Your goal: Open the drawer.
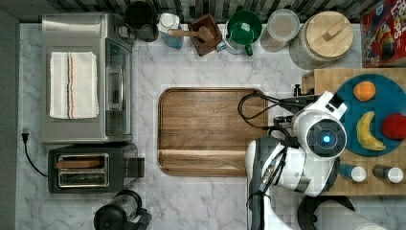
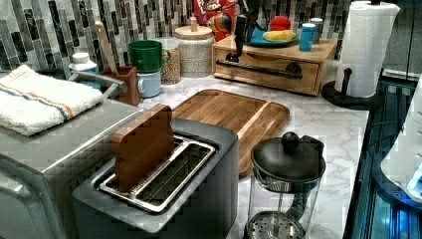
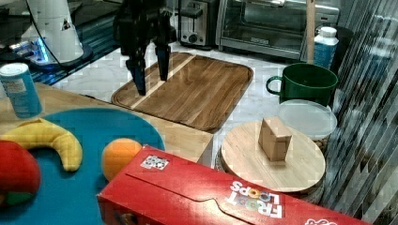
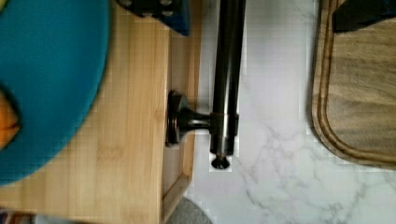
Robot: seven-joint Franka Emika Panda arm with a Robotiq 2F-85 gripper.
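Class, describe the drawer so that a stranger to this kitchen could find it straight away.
Find the paper towel roll on the marble counter. Beside it, on the left view's left, a light wooden box carries a blue plate of fruit. The drawer is its front, the only one with a long black bar handle.

Your counter, crowded around a wooden tray (image 1: 206,130).

From the tray in the top view: toaster oven (image 1: 86,79) with a towel (image 1: 73,84) at 9 o'clock, toaster (image 1: 91,167) at 8, green mug (image 1: 243,28) at 1, blue plate (image 1: 378,115) holding orange (image 1: 364,90), banana (image 1: 368,131) and apple (image 1: 394,126) at 3.
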